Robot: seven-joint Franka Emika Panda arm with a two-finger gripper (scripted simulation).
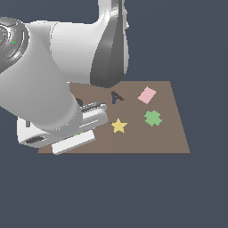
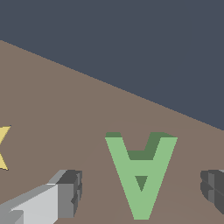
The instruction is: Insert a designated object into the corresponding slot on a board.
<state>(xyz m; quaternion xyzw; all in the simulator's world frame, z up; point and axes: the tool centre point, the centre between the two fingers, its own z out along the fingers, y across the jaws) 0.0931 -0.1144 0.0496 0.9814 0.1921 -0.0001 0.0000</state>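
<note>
In the wrist view the light-green A block (image 2: 141, 175) lies flat on the brown board (image 2: 65, 109). My gripper (image 2: 140, 192) is open and low over it, with one finger (image 2: 65, 192) on each side and a gap between each finger and the block. In the exterior view the gripper hand (image 1: 73, 136) hangs over the board's near corner on the exterior view's left and hides the block. The dark A-shaped slot (image 1: 116, 97) sits near the board's far edge, just below the arm.
On the board (image 1: 178, 133) lie a yellow star (image 1: 119, 126), a green clover piece (image 1: 152, 118) and a pink rectangular piece (image 1: 147, 95). The star's edge also shows in the wrist view (image 2: 2, 148). The bulky arm covers the board's left part.
</note>
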